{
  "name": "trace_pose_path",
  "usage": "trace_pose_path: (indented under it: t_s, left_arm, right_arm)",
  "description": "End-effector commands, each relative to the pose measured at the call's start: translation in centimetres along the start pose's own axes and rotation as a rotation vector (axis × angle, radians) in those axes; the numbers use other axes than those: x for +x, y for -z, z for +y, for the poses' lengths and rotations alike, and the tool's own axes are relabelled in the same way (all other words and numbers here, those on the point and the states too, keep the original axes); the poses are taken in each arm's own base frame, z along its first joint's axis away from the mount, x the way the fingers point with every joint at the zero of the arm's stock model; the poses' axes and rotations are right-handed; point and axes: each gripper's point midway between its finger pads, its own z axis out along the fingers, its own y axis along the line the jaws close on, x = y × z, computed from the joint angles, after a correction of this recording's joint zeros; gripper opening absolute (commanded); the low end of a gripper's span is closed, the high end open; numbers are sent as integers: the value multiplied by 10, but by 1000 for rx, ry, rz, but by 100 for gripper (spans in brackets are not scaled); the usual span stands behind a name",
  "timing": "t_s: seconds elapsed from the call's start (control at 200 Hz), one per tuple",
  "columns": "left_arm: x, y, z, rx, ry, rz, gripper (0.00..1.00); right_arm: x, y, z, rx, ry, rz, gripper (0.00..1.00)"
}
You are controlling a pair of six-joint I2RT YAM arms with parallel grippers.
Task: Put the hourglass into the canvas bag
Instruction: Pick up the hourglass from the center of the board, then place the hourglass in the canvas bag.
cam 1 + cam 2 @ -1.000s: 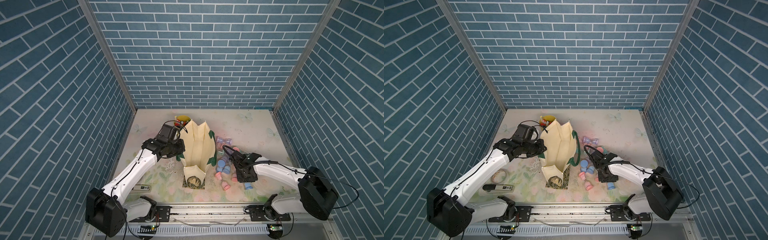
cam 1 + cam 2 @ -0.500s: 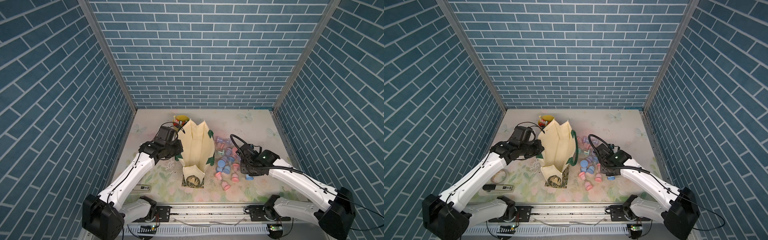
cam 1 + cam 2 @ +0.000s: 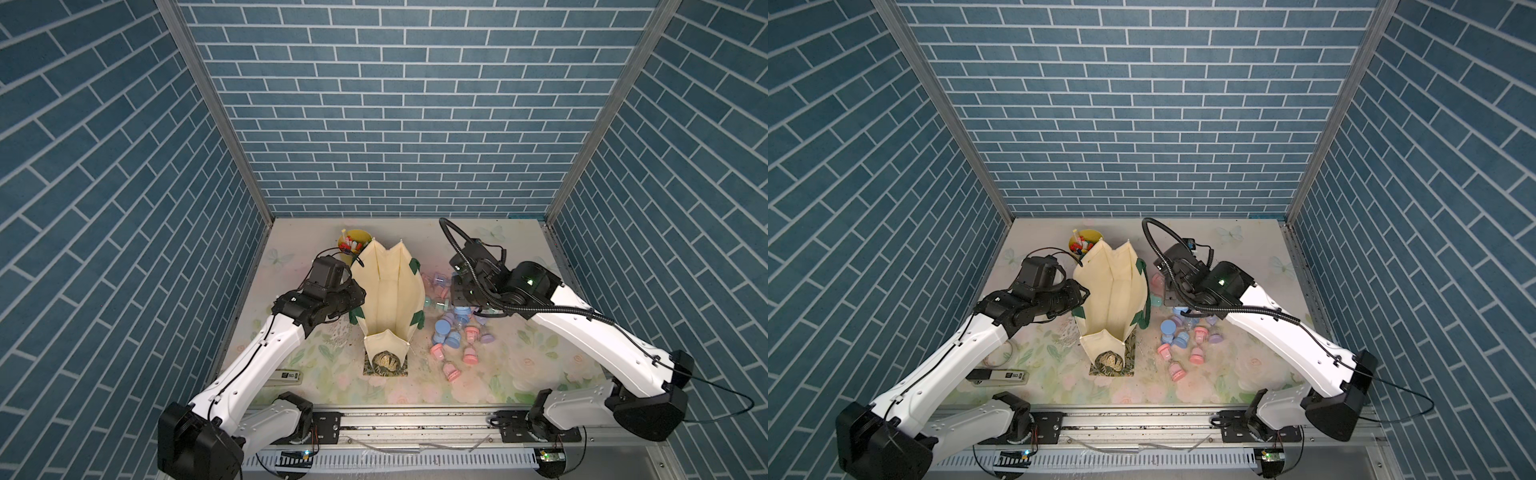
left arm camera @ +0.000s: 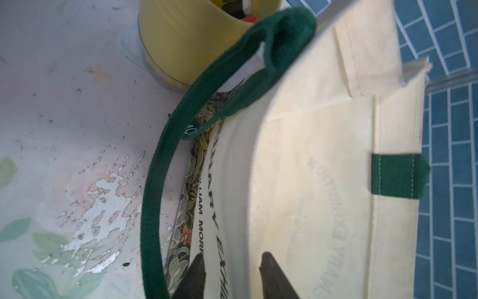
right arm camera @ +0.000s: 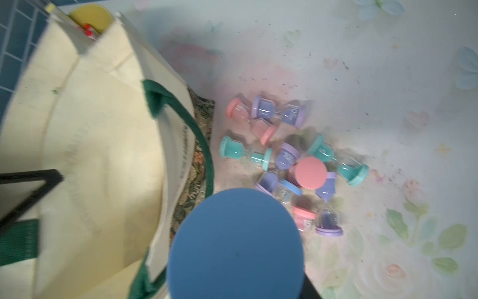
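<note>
The left arm [image 3: 266, 353] reaches up and forward, bent a little at the elbow. The left gripper [image 4: 232, 259] points sideways toward the right arm. Its two dark fingers [image 4: 196, 269] stand apart, with the rim of the canvas bag [image 4: 310, 181] in the gap between them. The right arm [image 3: 582, 332] stretches forward and inward, its wrist bent down. The right gripper [image 3: 458, 291] points down and is closed tight on a blue hourglass [image 5: 234, 246]. The two grippers are well apart.

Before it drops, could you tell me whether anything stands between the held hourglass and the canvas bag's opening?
Nothing visible does: the canvas bag gapes open beside the blue hourglass, its green strap hanging outside the rim.
</note>
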Motion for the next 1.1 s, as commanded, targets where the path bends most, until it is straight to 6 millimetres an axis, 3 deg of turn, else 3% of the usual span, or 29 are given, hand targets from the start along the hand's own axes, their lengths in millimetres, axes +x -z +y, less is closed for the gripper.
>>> trace_pose_path:
  t_s: [0.0,0.265,0.43,0.595,0.795,1.095]
  left_arm:
    - [-16,20,-11,19,-30,-54,48]
    - [6,35,11,-54,-82,2,49]
    - [22,34,18,-36,-68,41,49]
    - [27,29,19,-30,-53,63,45]
    - [27,30,16,-8,-47,56,34]
    - [31,25,16,23,-29,56,29]
  right_arm:
    - [-14,-1,36,-81,24,-10,0]
    - [-30,-16,107,-215,69,0,0]
    - [-30,-40,128,-229,77,40,0]
    - [-19,-76,135,-182,64,96,0]
    - [12,-120,137,-139,31,196,0]
    - [52,-166,120,-68,-27,308,0]
